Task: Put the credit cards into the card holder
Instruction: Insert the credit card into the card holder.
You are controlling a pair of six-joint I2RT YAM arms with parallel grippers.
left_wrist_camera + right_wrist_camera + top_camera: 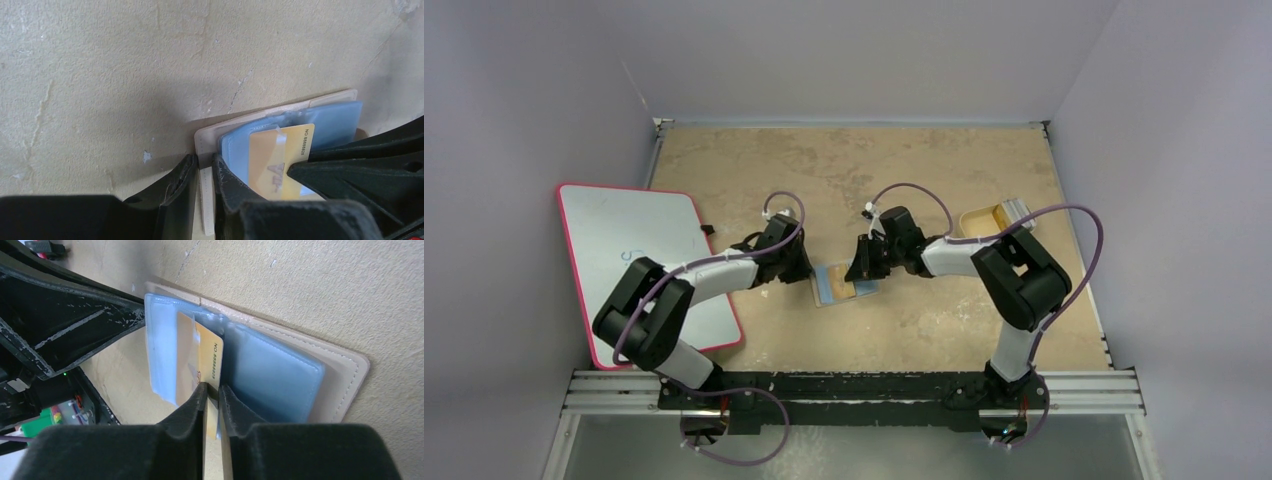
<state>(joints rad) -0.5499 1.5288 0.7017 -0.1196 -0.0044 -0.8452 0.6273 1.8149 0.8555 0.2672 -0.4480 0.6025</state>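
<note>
The card holder [845,285] lies open on the table between my two grippers, its light-blue lining [280,375] facing up. A gold credit card [210,357] stands partly inside a blue slot, its numbered edge sticking out. My right gripper [213,390] straddles that card's free edge with the jaws a sliver apart and a thin gap beside the card. My left gripper [204,162] is shut on the tan outer edge of the card holder [330,117]. In the left wrist view the gold card [280,155] shows, with the right gripper's dark fingers [360,170] over its lower corner.
A shallow tan tray [984,218] sits at the back right, with a row of pale cards [1014,210] at its right end. A white board with a red rim [644,260] lies to the left, partly under the left arm. Grey walls close in the table.
</note>
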